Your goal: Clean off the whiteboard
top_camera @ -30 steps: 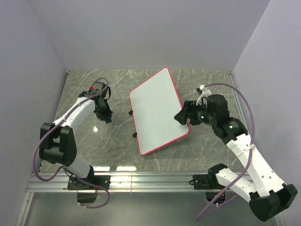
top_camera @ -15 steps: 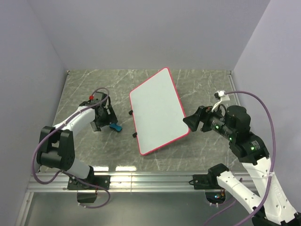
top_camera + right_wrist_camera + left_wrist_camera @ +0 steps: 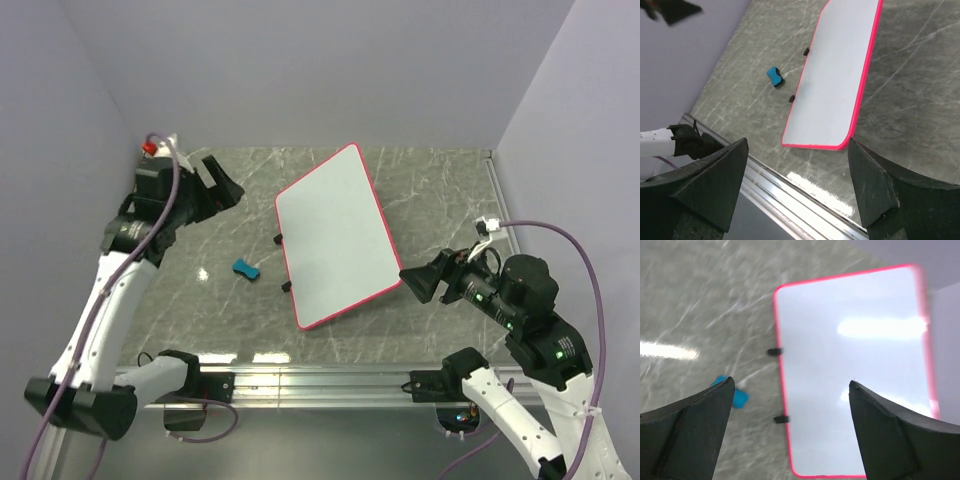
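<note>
Whiteboard [image 3: 336, 240] beside small blue eraser [image 3: 245, 269]

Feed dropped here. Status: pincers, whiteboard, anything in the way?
Left pincer open, empty. Right pincer open, empty. Whiteboard tilted, no marks visible. Blue eraser loose beside its feet, not touching.

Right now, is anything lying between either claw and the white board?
Nothing visible does. The whiteboard lies bare, and both grippers are open and face it: the left gripper off its left side, the right gripper by its near right corner. The small blue eraser lies left of the board, aside from both paths.
</note>
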Controlling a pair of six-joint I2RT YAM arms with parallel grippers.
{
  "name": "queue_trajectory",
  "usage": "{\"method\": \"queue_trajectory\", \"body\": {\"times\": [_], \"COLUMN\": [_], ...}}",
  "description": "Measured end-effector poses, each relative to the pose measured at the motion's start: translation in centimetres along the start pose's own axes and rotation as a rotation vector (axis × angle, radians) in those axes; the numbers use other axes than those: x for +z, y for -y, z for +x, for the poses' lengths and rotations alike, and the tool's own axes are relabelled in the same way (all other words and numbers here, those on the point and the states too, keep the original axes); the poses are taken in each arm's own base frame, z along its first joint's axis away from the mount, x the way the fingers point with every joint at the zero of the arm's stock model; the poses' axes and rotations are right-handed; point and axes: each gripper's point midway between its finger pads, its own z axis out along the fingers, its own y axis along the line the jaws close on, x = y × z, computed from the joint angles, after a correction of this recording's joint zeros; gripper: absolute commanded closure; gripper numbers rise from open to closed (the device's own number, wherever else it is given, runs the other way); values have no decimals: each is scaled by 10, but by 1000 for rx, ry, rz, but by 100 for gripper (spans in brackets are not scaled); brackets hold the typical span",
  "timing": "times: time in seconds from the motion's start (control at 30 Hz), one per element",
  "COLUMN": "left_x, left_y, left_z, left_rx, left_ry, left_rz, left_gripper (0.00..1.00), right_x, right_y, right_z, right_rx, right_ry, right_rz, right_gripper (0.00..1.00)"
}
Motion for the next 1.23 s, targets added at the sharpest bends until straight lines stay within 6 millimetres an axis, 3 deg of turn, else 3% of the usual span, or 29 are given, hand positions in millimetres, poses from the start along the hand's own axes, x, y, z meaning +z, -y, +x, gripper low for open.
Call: {"method": "queue_trajectory", "body": {"times": [0.07,0.2,0.5,0.8,1.0,1.23], "left_x": [-29,-64,-101,-109,-111,-97], "left_y": [25,55,85,100,116,125], "left_z": [-25,-59,-97,-110,-138,-166], "left_rx": [9,25,36,44,46,57], "left_ry": [75,161,238,280,351,399], "left_rz": [90,186,257,322,348,330], "left_gripper": [1,1,1,0,0,0], "right_x": [-2,-3,-19,-35,-46,-53], "right_y": [2,6,9,15,22,30], "right_z": [6,18,39,51,61,65], "right_rx": [4,17,42,61,64,62], "right_ry": [-12,-40,-56,-54,-62,-58], "right_rz": [5,12,10,41,78,124], "right_gripper": [14,14,14,14,13,13]}}
